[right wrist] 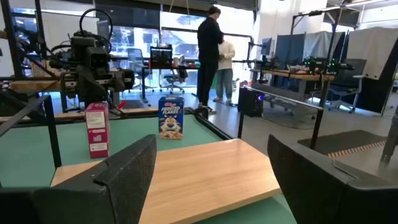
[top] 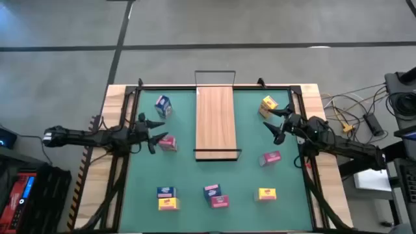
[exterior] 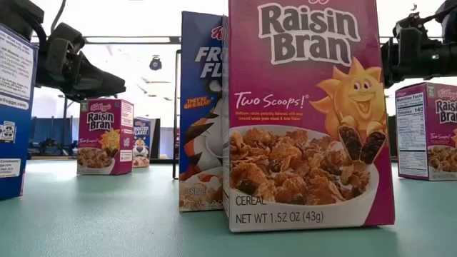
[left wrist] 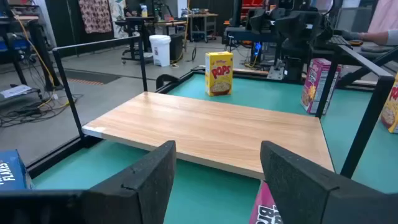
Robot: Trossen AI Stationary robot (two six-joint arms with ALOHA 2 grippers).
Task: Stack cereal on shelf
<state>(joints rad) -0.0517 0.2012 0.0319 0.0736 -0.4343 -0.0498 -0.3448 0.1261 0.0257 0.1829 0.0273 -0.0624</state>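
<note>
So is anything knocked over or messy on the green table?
Nothing looks spilled or broken. The small cardboard cereal boxes are scattered around the long light-brown wooden shelf, whose board is bare. The ones seen up close stand upright. The left tool and right tool are open on either side of the shelf, holding nothing.

In the low view a Raisin Bran box (exterior: 310, 114) hides most of the Frosted Flakes box (exterior: 203, 107) behind; at nine o'clock, a blue box (exterior: 14, 114) is cut off.
</note>
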